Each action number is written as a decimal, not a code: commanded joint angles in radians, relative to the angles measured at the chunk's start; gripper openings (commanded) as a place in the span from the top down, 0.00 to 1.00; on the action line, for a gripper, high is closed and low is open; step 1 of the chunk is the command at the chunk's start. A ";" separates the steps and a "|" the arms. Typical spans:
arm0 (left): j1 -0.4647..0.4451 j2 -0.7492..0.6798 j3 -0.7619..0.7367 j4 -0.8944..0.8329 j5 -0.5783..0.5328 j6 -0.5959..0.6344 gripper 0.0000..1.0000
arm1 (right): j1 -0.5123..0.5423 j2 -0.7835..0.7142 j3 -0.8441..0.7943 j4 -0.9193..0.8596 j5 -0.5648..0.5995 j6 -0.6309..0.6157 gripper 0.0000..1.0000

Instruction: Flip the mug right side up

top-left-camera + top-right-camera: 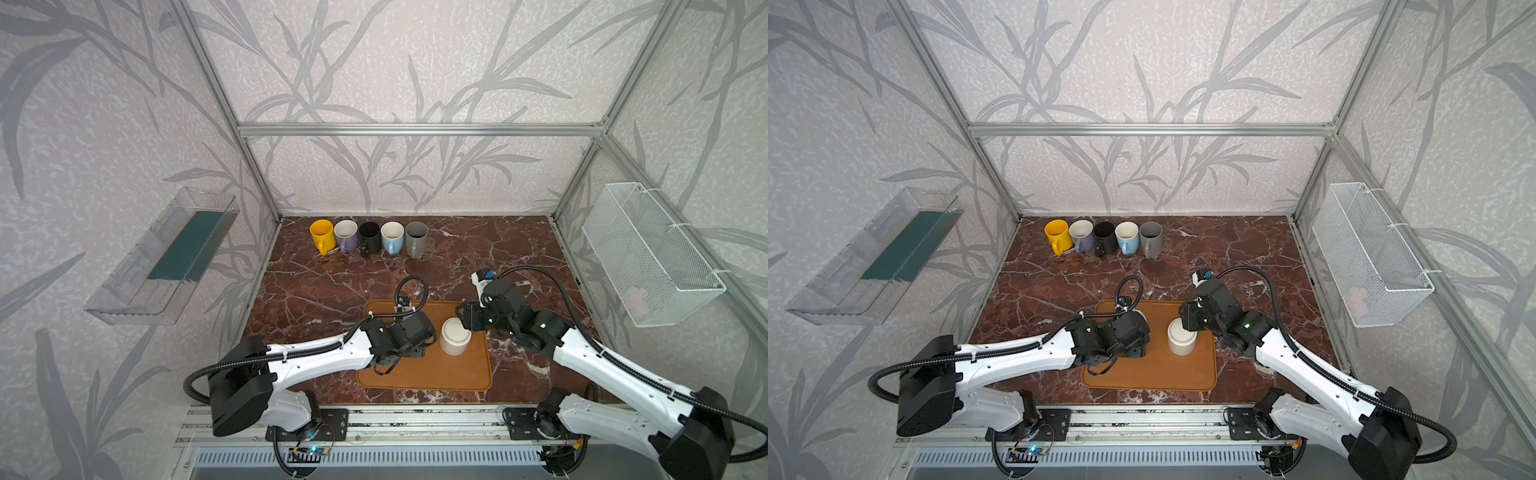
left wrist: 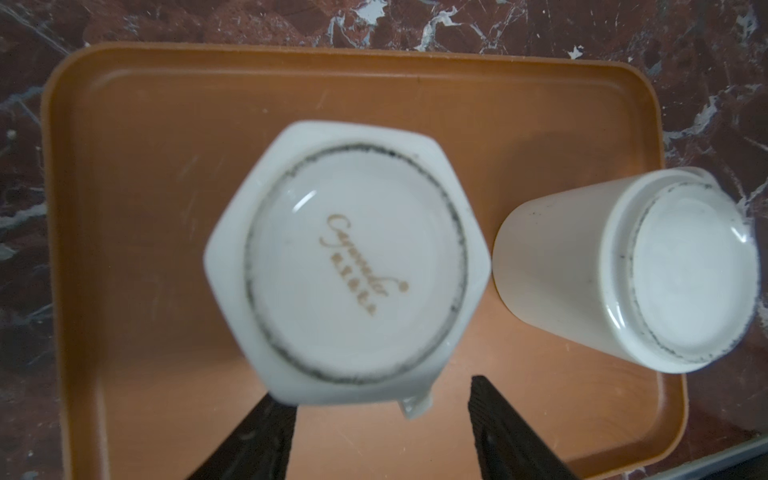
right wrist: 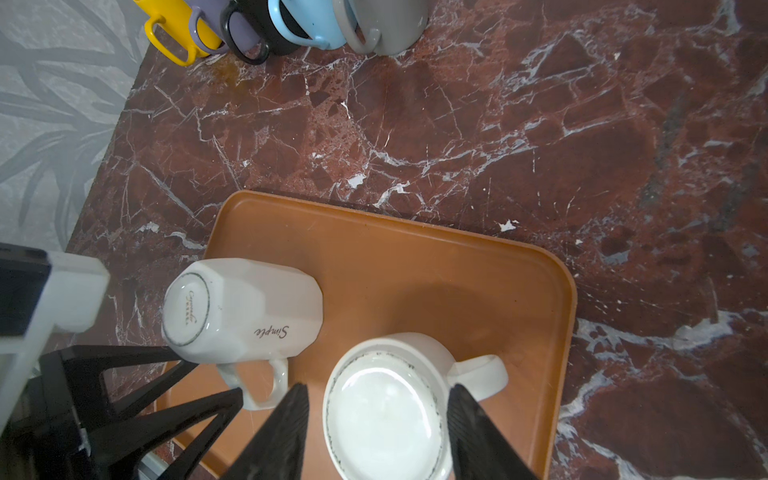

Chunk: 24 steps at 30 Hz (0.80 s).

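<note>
left claw [image 2: 376, 390] hung released over the orange tray [image 2: 166, 145], its two black jaws spread apart with the handle of the faceted mug [image 2: 349, 262] between them and bare tray showing beside that handle. this white mug stood upside down on the tray, its ringed base with a gold script mark facing up; in the right wrist view the word "simple" ran along its wall. just beside it the round mug [image 3: 382, 411], also white, stood upside down on the same tray, nearer the right arm. right claw [image 3: 378, 388] sat over the round mug with its jaws part open, clear of the mug's wall. the round mug's handle stuck out past one of those jaws. the tray lay on the red marble worktop [image 1: 457, 266], toward its front edge. along the back of the worktop a row of five coloured mugs [image 1: 370, 237] stood upright: yellow, lilac, black, light blue and grey. a wire basket [image 1: 648, 253] hung on the right-hand wall and a clear bin [image 1: 124, 291] on the left-hand wall.
</note>
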 commanded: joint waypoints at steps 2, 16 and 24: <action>0.000 0.001 0.016 -0.117 -0.067 0.019 0.36 | -0.007 -0.020 -0.017 -0.003 -0.009 -0.009 0.45; 0.019 0.033 0.065 -0.065 0.090 0.131 0.44 | -0.007 -0.015 -0.018 0.005 -0.010 -0.004 0.45; 0.019 0.134 0.095 0.008 0.098 0.094 0.47 | -0.008 -0.025 -0.022 -0.009 0.001 -0.012 0.45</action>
